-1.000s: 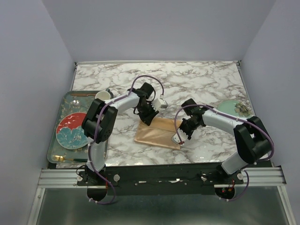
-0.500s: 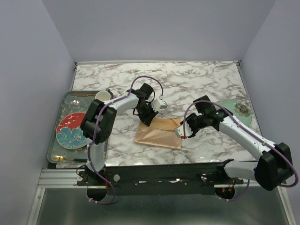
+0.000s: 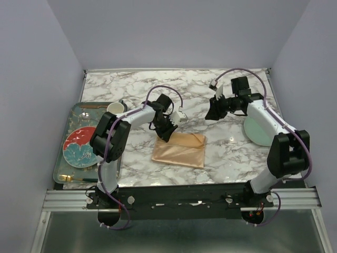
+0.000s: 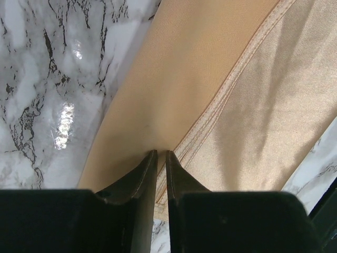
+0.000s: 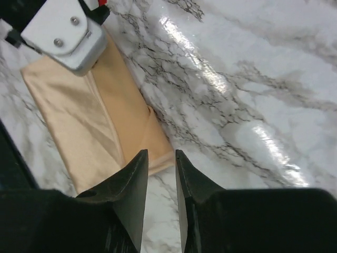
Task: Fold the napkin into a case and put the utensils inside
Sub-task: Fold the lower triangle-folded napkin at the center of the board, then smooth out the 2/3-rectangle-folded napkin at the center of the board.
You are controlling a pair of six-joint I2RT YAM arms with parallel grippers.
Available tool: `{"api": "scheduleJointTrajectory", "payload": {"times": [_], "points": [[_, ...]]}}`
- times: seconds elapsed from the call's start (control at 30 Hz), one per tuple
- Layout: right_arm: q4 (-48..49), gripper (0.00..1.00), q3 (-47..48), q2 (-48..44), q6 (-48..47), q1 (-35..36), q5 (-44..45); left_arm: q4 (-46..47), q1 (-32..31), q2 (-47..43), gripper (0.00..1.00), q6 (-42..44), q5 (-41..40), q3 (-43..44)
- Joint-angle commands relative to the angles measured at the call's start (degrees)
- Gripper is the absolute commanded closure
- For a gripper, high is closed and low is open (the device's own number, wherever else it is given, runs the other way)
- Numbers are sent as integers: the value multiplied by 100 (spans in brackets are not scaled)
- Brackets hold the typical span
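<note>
**Napkin folded at mid-table; left gripper on its corner, right gripper free**

The napkin (image 3: 179, 150) lies folded into a flat rectangle at the near middle of the table (image 3: 226, 87), its long edges slightly skewed to the table's near edge. I see it well apart from every table edge.

The left gripper (image 3: 164, 133) sits on the napkin's far-left corner. In the left wrist view its jaws are drawn to a narrow slit, with the tips at the stitched hem where one layer overlaps another. I read this as clenched on the napkin. That hem runs diagonally away from the tips, and marble shows along the cloth's left edge.

The right gripper (image 3: 212, 112) hangs over the marble beyond the napkin's far-right corner, not touching it. Its jaws stand parted and carry nothing. The right wrist view shows that corner through the gap, with a folded flap running along the cloth.

The utensils (image 3: 68, 178) lie at both ends of the tray (image 3: 73, 112) by the table's left edge, with a red plate (image 3: 80, 146) and a cup (image 3: 115, 108). A green plate (image 3: 258, 132) sits near the right edge.

Bare marble shows between the napkin's right edge and the green plate, and across the far half of the table.
</note>
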Motion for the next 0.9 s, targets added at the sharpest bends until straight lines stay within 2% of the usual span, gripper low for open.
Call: {"api": "scheduleJointTrajectory", "payload": {"times": [0.0,0.17,0.37,0.63,0.87], "points": [[725,66,-300,498,2668,18,-641,-53,-38,205,79,-58,-57,-283],[1420,66,-573,938,3977,18,-897,0,-29,179,78,-137,-14,-336],[2133,66,-1179,1343,4830,18,-1125,35,-29,170,78,-190,-5,-468],[2344,67,-1655,1703,5122,18,-1143,131,-20,197,78,-374,39,-538],[2046,69,-1655,2002,4728,53,-792,166,94,276,78,-637,189,-529]]}}
